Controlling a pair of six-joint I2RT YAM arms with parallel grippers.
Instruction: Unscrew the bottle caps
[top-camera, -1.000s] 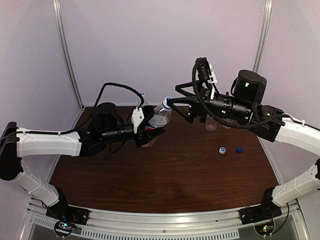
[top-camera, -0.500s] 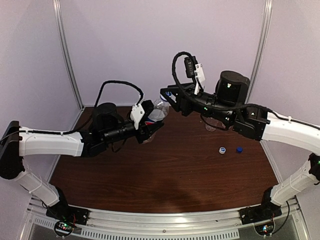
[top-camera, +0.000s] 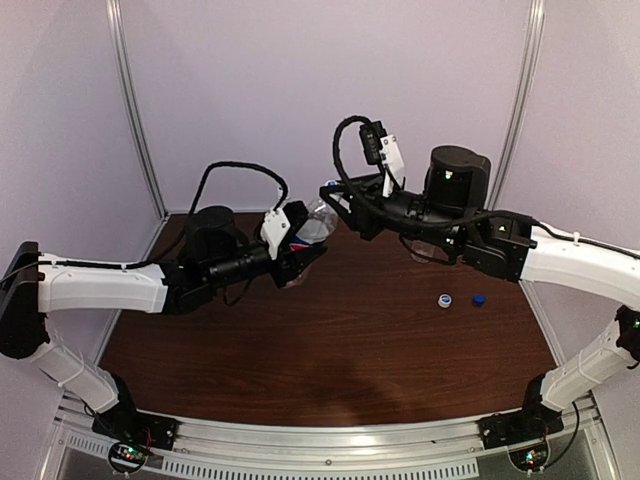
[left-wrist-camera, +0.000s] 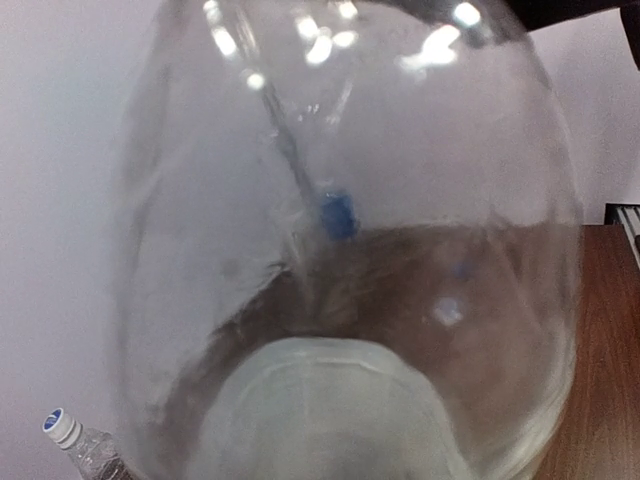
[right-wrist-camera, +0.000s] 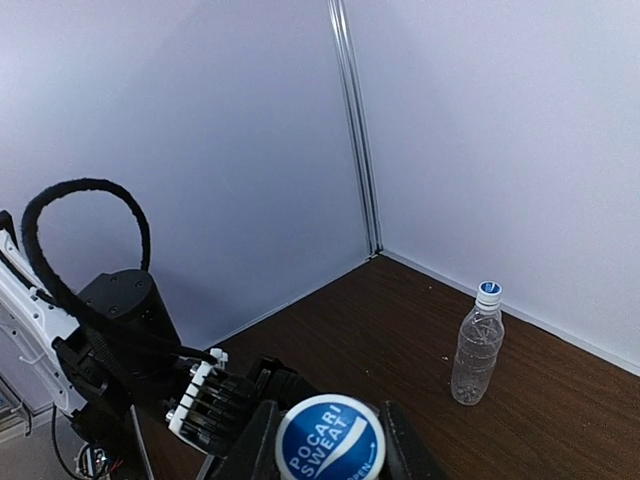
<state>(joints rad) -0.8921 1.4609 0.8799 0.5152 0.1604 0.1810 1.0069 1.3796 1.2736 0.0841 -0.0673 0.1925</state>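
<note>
**A:** What is hanging over the dark brown wooden bench (top-camera: 330, 340)?

**B:** The left tool (top-camera: 300, 262) is clamping the small clear plastic bottle with the blue-and-red label (top-camera: 318, 225) by its body. It is carrying the bottle in the air above the middle of the bench's far edge.

**A:** How is the bottle lying?

**B:** It is tilting. Its long axis is running from the left tool up and to the right, so the neck is pointing at the right tool (top-camera: 335, 192). The right arm is therefore the one nearer the top.

**A:** And what is that tool doing?

**B:** Its fingers (right-wrist-camera: 402, 452) are pinching the round white screw cap with the blue centre (right-wrist-camera: 330, 438) from both sides. The wrist is looking at an angle to the bottle's axis.

**A:** What is the next move calling for?

**B:** I am judging that it needs a twist about that axis while the left tool is holding the body steady.
</note>
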